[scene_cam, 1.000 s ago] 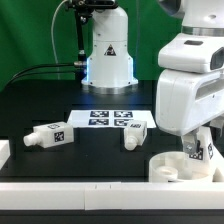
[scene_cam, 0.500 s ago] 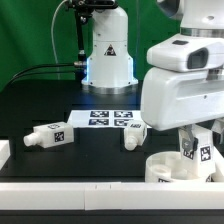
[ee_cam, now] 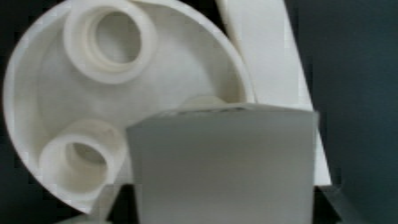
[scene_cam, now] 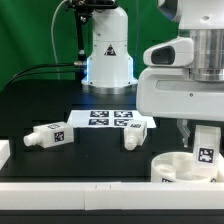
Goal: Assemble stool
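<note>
The stool's round white seat disc (scene_cam: 178, 168) lies at the front of the exterior view's right. My gripper (scene_cam: 203, 131) is shut on a stubby white leg (scene_cam: 207, 146) with a tag, held upright just over the disc's right part. In the wrist view the leg (ee_cam: 222, 160) fills the middle between my jaws, in front of the seat disc (ee_cam: 169, 75) with its two round sockets. My gripper (ee_cam: 224, 206) clamps the leg from both sides. Two more tagged legs lie on the black table, one (scene_cam: 48, 135) at the left and one (scene_cam: 131, 139) near the middle.
The marker board (scene_cam: 108, 119) lies flat behind the loose legs. The arm's white base (scene_cam: 108, 55) stands at the back. A white rail (scene_cam: 90, 187) runs along the table's front edge, with a white block (scene_cam: 4, 152) at the far left.
The jaws have closed on the leg beside the seat disc. The hand with the leg has barely shifted.
</note>
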